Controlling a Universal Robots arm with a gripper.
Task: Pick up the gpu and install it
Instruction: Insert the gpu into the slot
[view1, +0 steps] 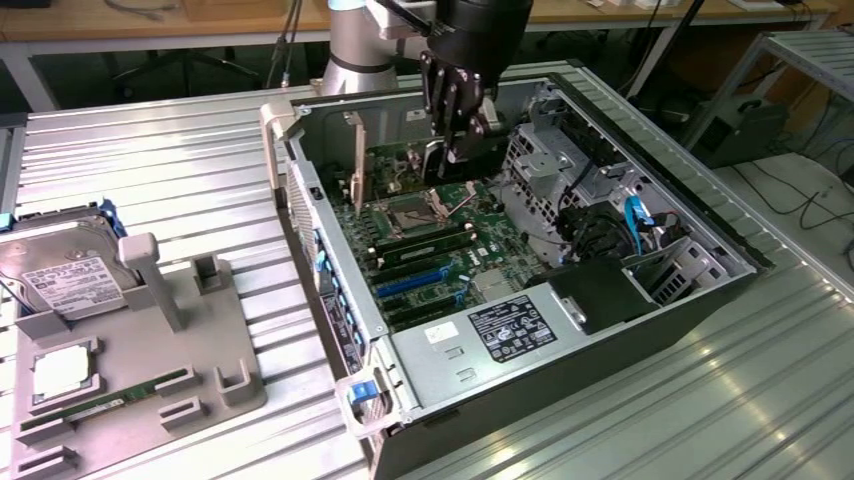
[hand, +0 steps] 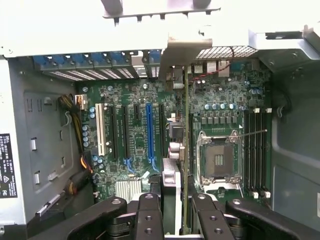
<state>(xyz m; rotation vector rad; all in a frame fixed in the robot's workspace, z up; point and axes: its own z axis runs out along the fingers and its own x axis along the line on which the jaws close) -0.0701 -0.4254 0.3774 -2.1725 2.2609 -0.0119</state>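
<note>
Silvery-bracketed thin flat gpu (hand: 186, 130), edge-on in the hand (hand: 177, 215).

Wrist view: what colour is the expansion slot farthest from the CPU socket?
The slot is white, clearest in the wrist view.

You're in a robotics lab or test workshop, not a home or an office. Your desk (view1: 160, 170) is ribbed metal sheet. A robot arm (view1: 354, 45) rises at its far edge, with its end effector (view1: 454, 150) down inside an open tower PC case (view1: 561, 400) whose motherboard (hand: 220, 105) lies bare. Beside the case sits a grey moulded parts fixture (view1: 160, 340) carrying a hard drive (view1: 60, 285). At the back run long wooden benches (view1: 174, 20). On the exterior view's right stand a metal frame rack (view1: 814, 50) and loose cables (view1: 801, 200) on the floor.
</note>
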